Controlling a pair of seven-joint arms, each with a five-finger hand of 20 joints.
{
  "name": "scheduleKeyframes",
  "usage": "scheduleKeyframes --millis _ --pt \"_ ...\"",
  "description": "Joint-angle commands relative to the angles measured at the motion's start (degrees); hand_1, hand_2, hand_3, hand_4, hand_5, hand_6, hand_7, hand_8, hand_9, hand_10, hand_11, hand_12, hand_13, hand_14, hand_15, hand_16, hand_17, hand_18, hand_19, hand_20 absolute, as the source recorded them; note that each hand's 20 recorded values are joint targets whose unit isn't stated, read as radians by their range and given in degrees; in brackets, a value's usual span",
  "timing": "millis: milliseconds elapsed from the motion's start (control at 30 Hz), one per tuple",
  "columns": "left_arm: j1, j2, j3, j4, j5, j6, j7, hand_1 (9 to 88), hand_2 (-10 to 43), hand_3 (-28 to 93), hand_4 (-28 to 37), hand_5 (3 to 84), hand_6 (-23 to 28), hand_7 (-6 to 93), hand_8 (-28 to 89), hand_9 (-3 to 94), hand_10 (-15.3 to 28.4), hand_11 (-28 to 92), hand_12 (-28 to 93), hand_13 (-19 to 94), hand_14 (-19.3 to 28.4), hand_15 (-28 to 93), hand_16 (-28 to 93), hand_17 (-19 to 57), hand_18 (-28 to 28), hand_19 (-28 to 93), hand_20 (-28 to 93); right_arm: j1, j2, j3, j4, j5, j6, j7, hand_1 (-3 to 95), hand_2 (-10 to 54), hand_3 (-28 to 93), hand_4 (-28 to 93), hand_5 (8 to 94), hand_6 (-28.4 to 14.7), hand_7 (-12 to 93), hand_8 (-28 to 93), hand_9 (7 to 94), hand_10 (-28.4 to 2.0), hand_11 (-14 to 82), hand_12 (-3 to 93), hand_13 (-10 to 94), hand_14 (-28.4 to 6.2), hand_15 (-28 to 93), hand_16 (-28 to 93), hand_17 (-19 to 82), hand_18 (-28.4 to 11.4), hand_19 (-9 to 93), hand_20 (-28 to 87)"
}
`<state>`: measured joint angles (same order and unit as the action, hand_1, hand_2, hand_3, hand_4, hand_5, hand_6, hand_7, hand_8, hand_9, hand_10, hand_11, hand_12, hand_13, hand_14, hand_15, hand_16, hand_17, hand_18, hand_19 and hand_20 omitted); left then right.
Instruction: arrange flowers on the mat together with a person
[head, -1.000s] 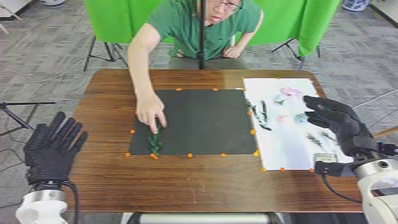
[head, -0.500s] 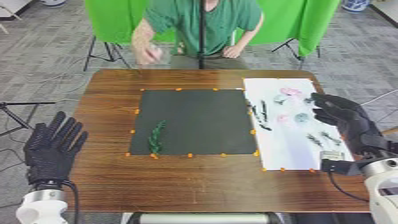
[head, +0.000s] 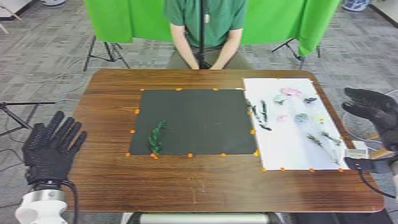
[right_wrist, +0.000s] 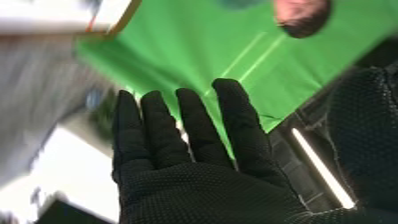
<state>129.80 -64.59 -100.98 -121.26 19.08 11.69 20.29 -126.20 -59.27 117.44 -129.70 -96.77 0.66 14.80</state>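
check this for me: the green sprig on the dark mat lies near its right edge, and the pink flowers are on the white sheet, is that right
Not quite: the head view shows the green sprig near the left edge of the dark mat, not the right.

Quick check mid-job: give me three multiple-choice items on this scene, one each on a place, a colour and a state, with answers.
1. Where is the green sprig?
A) floor
B) dark mat
C) bare wood

2. What colour is the bloom near the far end of the white sheet?
A) pink
B) orange
C) red

3. How is the left hand?
A) in a fist
B) pinching a stem
C) fingers straight

Answers:
1 B: it lies within the mat's edges.
2 A: its petals show pink.
3 C: the fingers extend, holding nothing.
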Motion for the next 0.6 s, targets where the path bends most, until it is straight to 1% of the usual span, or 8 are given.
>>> scheduleKeyframes --millis 33,100,167,200,233,333,433,600 --pt "1.16 -0.41 -0.3 -0.16 -0.08 -0.03 0.21 24.1 13.6 70 -28.3 36.3 7.9 11.7 -10 27.5 14.5 17 5 19 13.2 19 -7 -9.8 16.3 37 9 0.38 7.42 -4.09 -0.39 -19.27 6.38 15.54 20.2 -2.0 77 -23 37.0 -7.4 16 -11 37.6 -19.4 8.2 16.0 31 -18.9 8 19 8 -19.7 36 13" --pt "1.34 0.15 0.02 -0.25 -0.63 0.24 0.82 24.1 13.5 70 -28.3 36.3 7.9 11.7 -10 27.4 14.6 17 5 19 13.1 19 -7 -9.8 16.3 37 9 0.31 8.4 -5.03 -0.16 -27.39 4.47 18.63 21.7 -5.6 76 -24 40.2 -7.9 17 -12 41.4 -19.7 13.9 18.7 35 -18.5 13 22 9 -20.3 41 13" --pt "1.37 0.16 0.06 -0.32 -0.56 0.41 0.81 23.8 13.2 71 -28.3 36.3 7.9 11.8 -10 27.5 14.5 17 5 20 13.2 19 -7 -9.8 16.3 37 9 0.67 9.44 -6.47 0.35 -34.65 2.43 21.32 22.3 -8.2 76 -25 43.6 -8.0 19 -12 43.8 -20.2 22.3 22.1 37 -18.0 25 21 11 -20.6 46 14" --pt "1.36 0.11 0.03 -0.31 -0.6 0.49 0.75 23.8 13.1 71 -28.3 36.4 7.9 11.8 -10 27.5 14.5 17 5 20 13.2 19 -7 -9.8 16.4 37 9 1.15 10.03 -7.24 0.52 -37.11 0.81 22.69 22.7 -9.3 75 -27 46.9 -7.7 21 -13 44.5 -20.1 32.3 26.7 38 -18.0 41 21 12 -21.1 50 16" --pt "1.37 -0.2 -0.13 -0.35 -0.43 0.37 0.59 23.9 12.8 72 -28.3 36.4 8.0 11.8 -10 27.5 14.5 17 5 20 13.2 19 -7 -9.8 16.4 37 9 1.63 10.3 -7.5 0.52 -38.31 -1.65 23.62 23.0 -9.5 74 -27 49.4 -7.4 22 -13 44.6 -20.4 39.6 30.1 39 -18.6 50 21 12 -21.5 54 18" --pt "1.39 -0.32 -0.19 -0.35 -0.27 0.44 0.46 23.9 12.5 72 -28.3 36.4 8.0 11.9 -10 27.6 14.5 17 5 20 13.3 19 -7 -9.8 16.4 37 9 2.62 10.74 -7.16 0.02 -37.45 -10.81 25.96 23.8 -9.5 72 -28 56.4 -6.2 25 -13 46.7 -20.3 53.7 38.1 42 -19.6 65 23 14 -22.7 59 21" --pt "1.35 -0.43 -0.08 -0.34 -0.13 0.46 0.2 23.9 12.3 73 -28.3 36.4 8.0 12.1 -10 27.6 14.5 17 5 20 13.4 19 -7 -9.8 16.4 37 9 3.6 10.59 -6.9 0.51 -35.03 -16.65 26.48 25.0 -9.5 70 -28 60.0 -5.9 24 -13 49.7 -20.1 56.8 41.2 44 -19.9 69 26 16 -23.6 63 24" --pt "1.34 -0.07 0.25 -0.28 -0.44 0.63 0.3 24.2 12.1 73 -28.3 36.6 8.1 12.3 -10 27.7 14.6 17 5 20 13.4 19 -7 -9.7 16.4 37 9 5.25 10.61 -8.24 3.22 -32.25 -20.57 25.83 28.3 -9.5 69 -28 63.9 -4.9 22 -13 54.4 -19.0 57.3 42.7 48 -19.4 71 29 19 -24.3 66 27"
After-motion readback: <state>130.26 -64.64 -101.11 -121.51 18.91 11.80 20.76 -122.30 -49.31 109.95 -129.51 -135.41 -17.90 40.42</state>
